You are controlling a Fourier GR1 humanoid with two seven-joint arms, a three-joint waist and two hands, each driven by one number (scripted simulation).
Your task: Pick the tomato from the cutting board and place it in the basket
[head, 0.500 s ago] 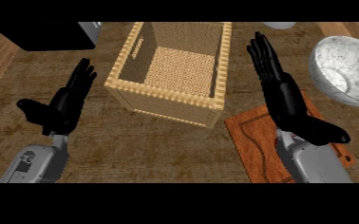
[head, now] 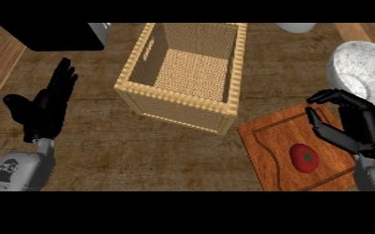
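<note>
Nothing is picked yet: the round red tomato [head: 304, 157] lies on the brown wooden cutting board [head: 267, 139] at the counter's right edge, the woven tan basket [head: 179, 105] unfilled. The right hand [head: 343, 124] hovers over the board, fingers curled and holding nothing; the left hand [head: 45, 104] rests open. The board's right corner is cut off.

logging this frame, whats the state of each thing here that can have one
tomato: lying on the cutting board, not held
cutting board: flat on the counter, right of the basket
basket: upright, open top, nothing visible inside
left hand: open, fingers straight, holding nothing
right hand: fingers curled, holding nothing, above the board beside the tomato
</note>
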